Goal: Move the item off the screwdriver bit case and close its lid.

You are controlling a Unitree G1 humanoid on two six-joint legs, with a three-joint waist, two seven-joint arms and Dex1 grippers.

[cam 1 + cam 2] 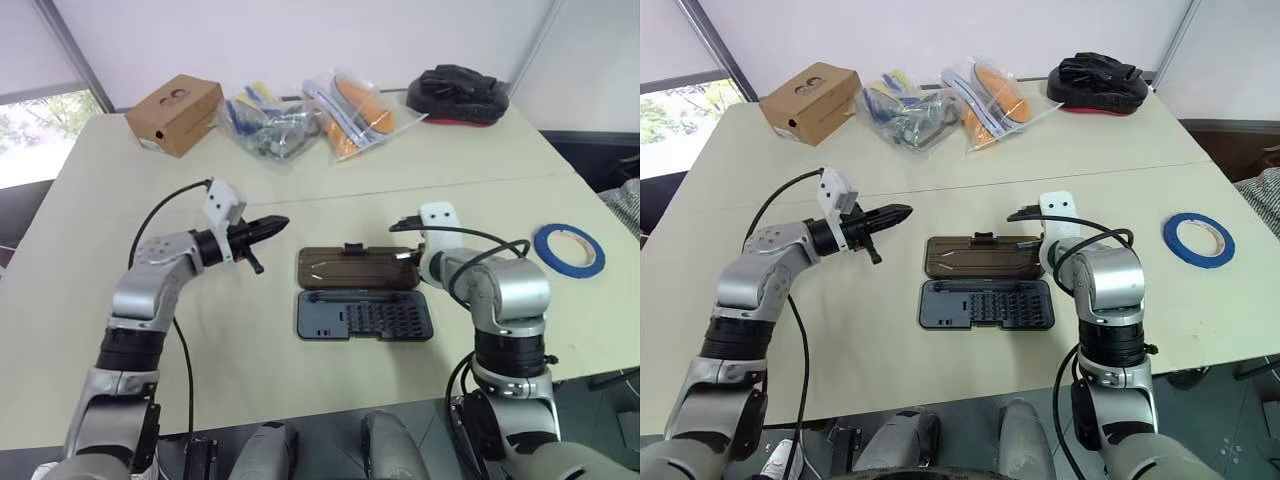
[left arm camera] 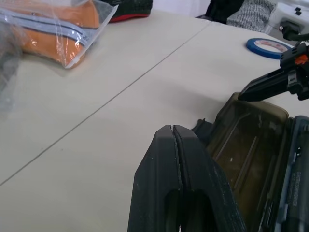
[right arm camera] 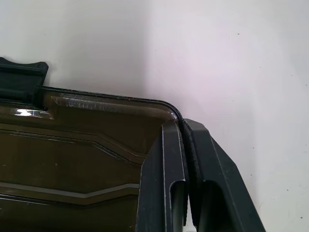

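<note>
The screwdriver bit case lies open in the middle of the table. Its dark base [image 1: 365, 315] with rows of bits is nearer me, and the brown translucent lid [image 1: 355, 268] lies flat behind it. No object rests on either half. My left gripper [image 1: 278, 223] is shut and hovers just left of the lid's far left corner; its fingers [image 2: 172, 145] are pressed together. My right gripper [image 1: 408, 258] is shut, with its tip [image 3: 181, 126] at the lid's right-hand corner [image 3: 164, 108], touching or nearly touching the rim.
At the back of the table are a cardboard box [image 1: 175, 113], two plastic bags [image 1: 270, 125] of items, one holding something orange [image 1: 358, 108], and a black pad [image 1: 458, 93]. A blue tape roll [image 1: 568, 247] lies at the right.
</note>
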